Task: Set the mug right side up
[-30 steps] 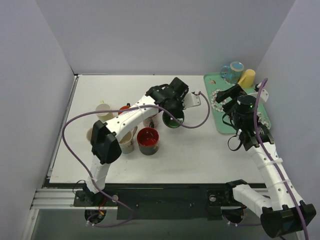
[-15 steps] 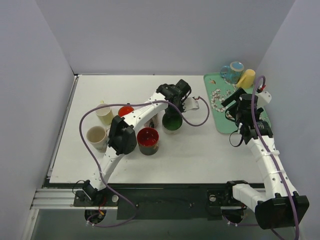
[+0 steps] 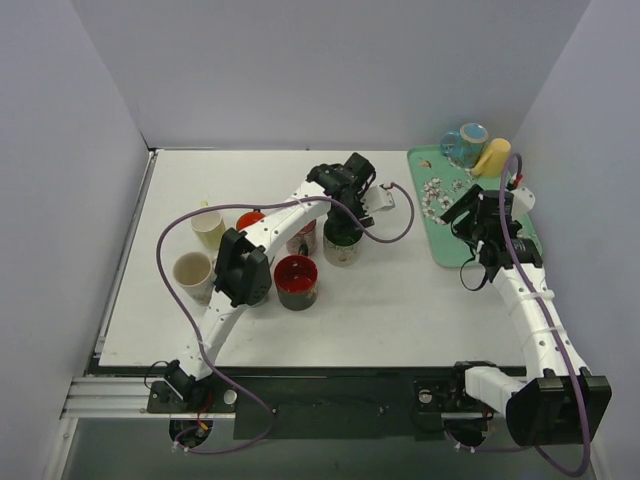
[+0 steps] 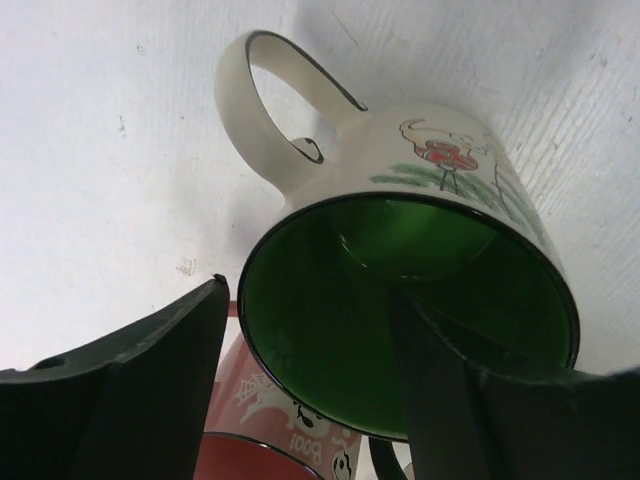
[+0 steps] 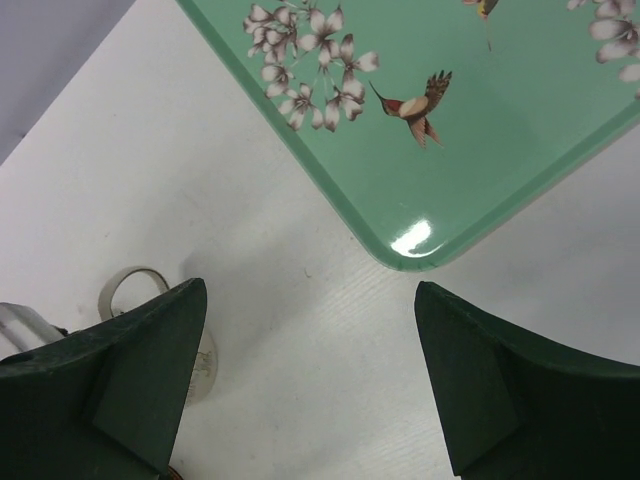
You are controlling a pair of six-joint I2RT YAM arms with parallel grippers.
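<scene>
The left claw (image 4: pixel 310 300) is spread open over the mug (image 3: pixel 342 247). In its wrist view, 1 finger (image 4: pixel 130 400) stands outside the wall on the handle side. The other dips in front of the green inside, and neither clearly presses the rim. The mug stands on its base with its mouth up, a little past the middle of the tabletop (image 3: pixel 400 310). It is white outside with a small painted figure, glossy green inside, and its pale loop handle (image 4: pixel 262 100) points away from the wrist camera. From above, a red mug (image 3: pixel 296 281) stands upright near it at 8 o'clock, and a pink mug's spider-web print shows at the bottom of the left wrist view. A cream cup (image 3: pixel 193 270) stands at 9 o'clock from the red mug and a pale yellow cup (image 3: pixel 208 226) at 10 o'clock, both well apart from the green-lined mug. The left arm partly covers the things between them, so I cannot tell what they are. The right claw (image 5: pixel 310 290) is also wide open with nothing between its fingers. It hangs where the near left corner of the green tray (image 3: pixel 447 245) meets the bare tabletop, at 3 o'clock from the mug. The tray carries printed blossoms and a hummingbird. At its 12 o'clock end are a blue cup (image 3: pixel 465 142) and a yellow cup (image 3: pixel 492 156), just beside each other.
</scene>
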